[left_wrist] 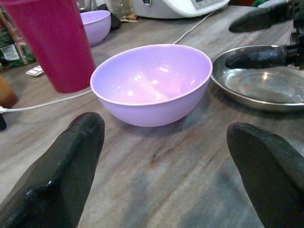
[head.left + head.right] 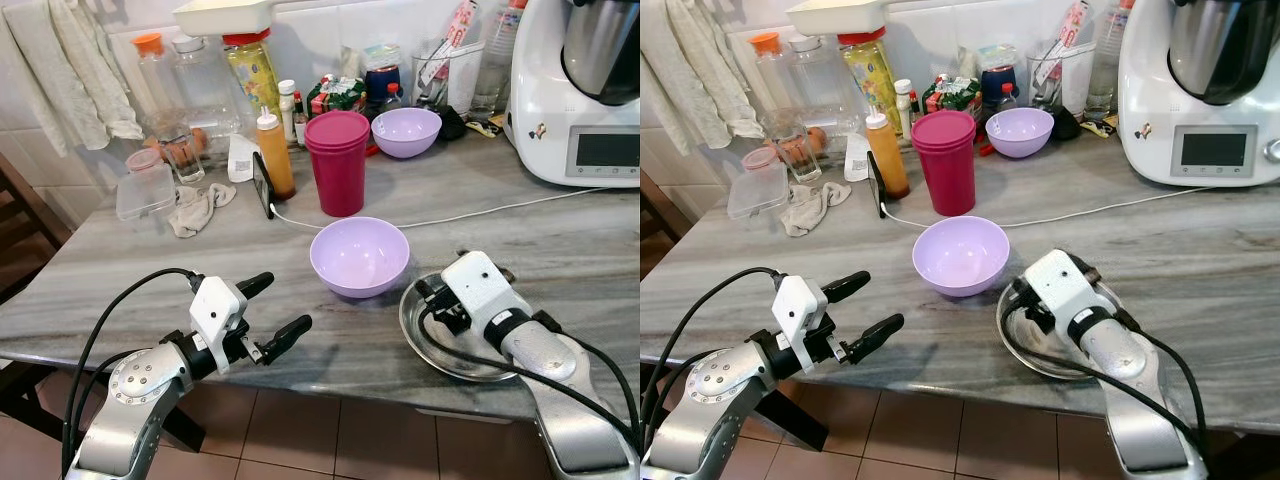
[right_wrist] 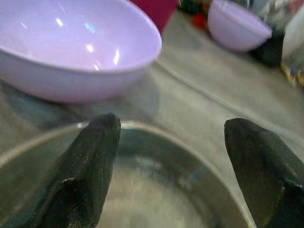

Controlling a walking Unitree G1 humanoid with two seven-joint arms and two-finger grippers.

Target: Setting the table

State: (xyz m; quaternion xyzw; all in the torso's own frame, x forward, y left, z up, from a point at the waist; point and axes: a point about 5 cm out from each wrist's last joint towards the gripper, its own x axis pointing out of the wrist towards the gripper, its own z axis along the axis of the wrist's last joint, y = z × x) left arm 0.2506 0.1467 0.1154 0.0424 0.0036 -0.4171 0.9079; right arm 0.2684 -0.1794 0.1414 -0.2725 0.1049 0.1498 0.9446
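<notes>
Lilac bowl (image 2: 359, 256) sits centre frame on the grey counter (image 2: 150, 280); steel dish (image 2: 425, 345) lower right, largely hidden under the right gripper (image 3: 173, 166), fingers spread over it; left gripper (image 2: 278, 310) lower left, fingers apart, holding nothing

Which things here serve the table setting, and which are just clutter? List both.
For the job:
- near lilac plastic bowl
- shallow steel dish, under the open right gripper
- open left gripper

Lying about:
- stacked magenta cups
- second lilac bowl
- white kitchen machine
- crumpled grey rag
- orange sauce bottle
</notes>
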